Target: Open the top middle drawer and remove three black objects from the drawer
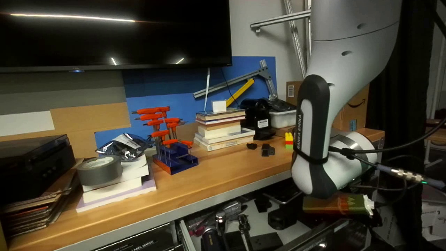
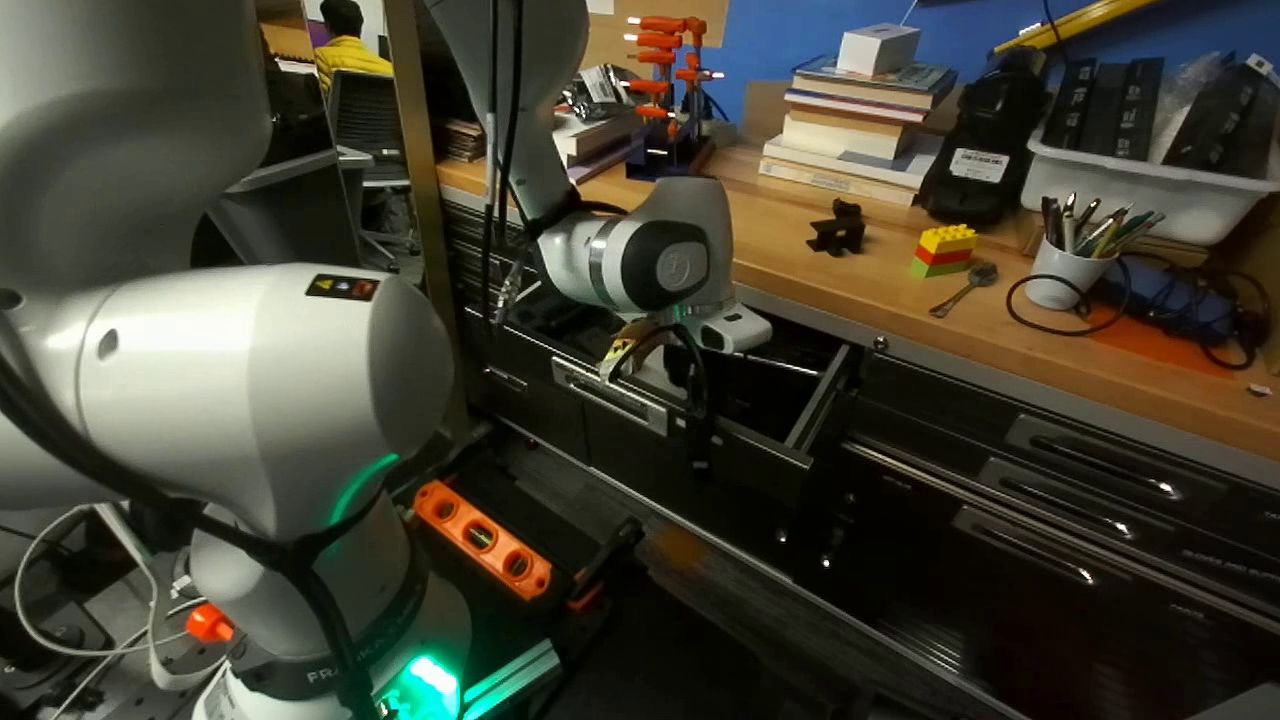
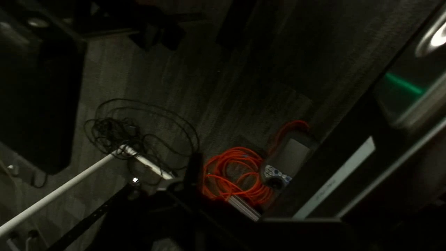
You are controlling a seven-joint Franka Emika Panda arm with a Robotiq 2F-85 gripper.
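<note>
Tape (image 1: pixel 99 170), one grey roll, is lying on a pile of books (image 1: pixel 111 190) at the left of the worktop (image 1: pixel 223 165). Right of it, a blue tool rack (image 1: pixel 179 166) is holding red-handled keys (image 1: pixel 152 111) upright. Next, a taller book stack (image 1: pixel 224 139) is carrying a small white box (image 1: pixel 219 106). Under the worktop edge, the top middle drawer (image 1: pixel 258 221) is standing open in both exterior views; metal tools (image 1: pixel 244 226) are lying in it. Small black objects (image 1: pixel 268 150) are lying on the worktop near the stack's right end: at least two, and I cannot tell whether a third is among them. A black device (image 1: pixel 256 111) with a white label (image 1: pixel 263 123) is standing behind these. A chunky black piece (image 1: pixel 283 218) is lying in the drawer, right of the tools. Yellow, red and green bricks (image 1: pixel 289 140) are standing farther right. The arm (image 1: pixel 352 62) is hanging at the right, its wrist (image 2: pixel 665 265) near the open drawer. The jaws are sitting in shadow, mostly hidden; I cannot tell how far apart they are standing, or whether they are gripping anything. Wrist view, left to right: a white bar (image 3: pixel 69 183) is slanting, dark cables (image 3: pixel 113 134) are lying tangled, an orange coil (image 3: pixel 220 169) is lying beside a grey handheld unit (image 3: pixel 291 157).
</note>
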